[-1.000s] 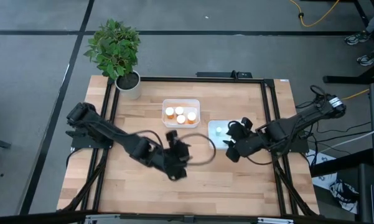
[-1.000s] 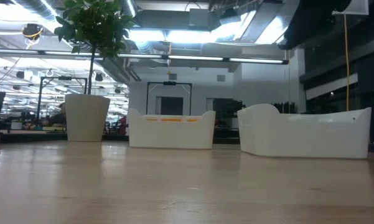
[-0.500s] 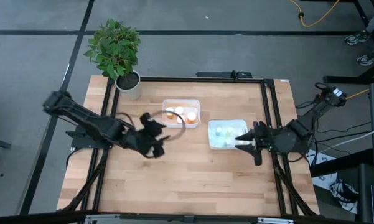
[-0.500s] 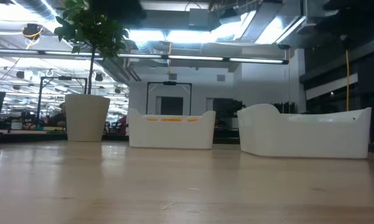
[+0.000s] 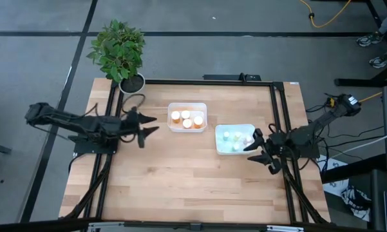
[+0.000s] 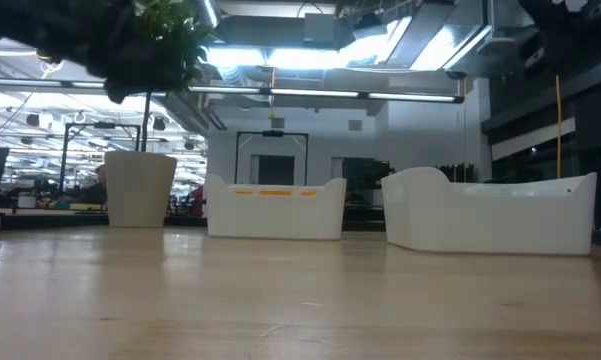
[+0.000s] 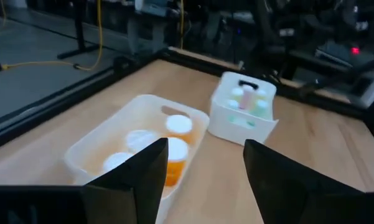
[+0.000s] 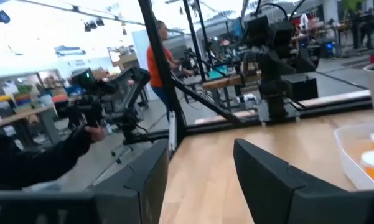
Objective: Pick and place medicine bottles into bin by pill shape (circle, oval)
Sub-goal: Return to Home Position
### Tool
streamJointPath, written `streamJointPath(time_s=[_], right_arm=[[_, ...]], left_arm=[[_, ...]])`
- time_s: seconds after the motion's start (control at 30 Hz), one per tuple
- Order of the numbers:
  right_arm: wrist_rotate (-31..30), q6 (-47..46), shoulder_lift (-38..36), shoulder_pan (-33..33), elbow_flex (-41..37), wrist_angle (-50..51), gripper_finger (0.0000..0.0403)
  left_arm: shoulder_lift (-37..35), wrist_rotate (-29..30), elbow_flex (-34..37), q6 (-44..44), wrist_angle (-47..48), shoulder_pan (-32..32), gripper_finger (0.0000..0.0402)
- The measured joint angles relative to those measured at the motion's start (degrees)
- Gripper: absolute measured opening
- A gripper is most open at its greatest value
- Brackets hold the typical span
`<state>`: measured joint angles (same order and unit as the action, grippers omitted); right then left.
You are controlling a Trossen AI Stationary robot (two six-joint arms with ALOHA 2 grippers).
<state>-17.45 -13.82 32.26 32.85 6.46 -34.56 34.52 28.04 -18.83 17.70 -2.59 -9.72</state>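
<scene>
Several orange medicine bottles with white caps (image 5: 187,118) stand in a white bin (image 5: 187,105) at the table's middle far side. Several pastel bottles (image 5: 234,137) stand in a second white bin (image 5: 235,151) to its right. My left gripper (image 5: 153,124) hovers open and empty left of the first bin, pointing at it; its wrist view shows both the orange bottles (image 7: 174,149) and the farther bin (image 7: 243,118). My right gripper (image 5: 250,144) hangs open and empty by the second bin's right side, pointing across the table.
A potted plant (image 5: 119,55) in a white pot (image 6: 140,188) stands at the table's far left corner. A black frame (image 5: 280,129) runs along the table's edges. The near half of the wooden top (image 5: 193,187) is bare. A person in orange (image 8: 157,56) stands in the room beyond.
My left gripper has drawn back from the table's near middle toward the left and far edges, ending level beside the orange-bottle bin. My right gripper has pulled back from over the pastel-bottle bin toward the right edge and tipped up from pointing down to about level.
</scene>
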Motion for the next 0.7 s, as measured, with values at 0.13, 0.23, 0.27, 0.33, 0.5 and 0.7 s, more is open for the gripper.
streamJointPath(time_s=[0.13, 0.23, 0.27, 0.33, 0.5, 0.7], right_arm=[[0.7, 2.0, -0.8, -1.5, 0.0, 2.0, 0.0183], [0.7, 2.6, -2.6, -3.0, 0.0, 6.6, 0.0183], [0.7, 2.5, -3.5, -3.7, 0.0, 8.2, 0.0183], [0.7, 2.2, -5.8, -5.1, 0.0, 12.3, 0.0183], [1.5, 3.6, -12.8, -9.1, 0.0, 19.9, 0.0183], [6.0, 6.5, -20.5, -14.2, 0.0, 29.3, 0.0183]], left_arm=[[-9.4, -0.2, 3.7, -0.8, 1.7, 0.7, 0.0204], [-14.4, -0.9, 6.4, -1.4, 2.0, 0.7, 0.0204], [-15.9, -1.4, 7.5, -1.4, 2.1, 0.7, 0.0204], [-18.4, -2.1, 9.5, -1.4, 2.1, 0.7, 0.0204], [-22.2, -1.8, 12.3, -1.6, 2.2, 0.7, 0.0204], [-22.7, -1.6, 12.8, -1.8, 2.3, 0.7, 0.0204]])
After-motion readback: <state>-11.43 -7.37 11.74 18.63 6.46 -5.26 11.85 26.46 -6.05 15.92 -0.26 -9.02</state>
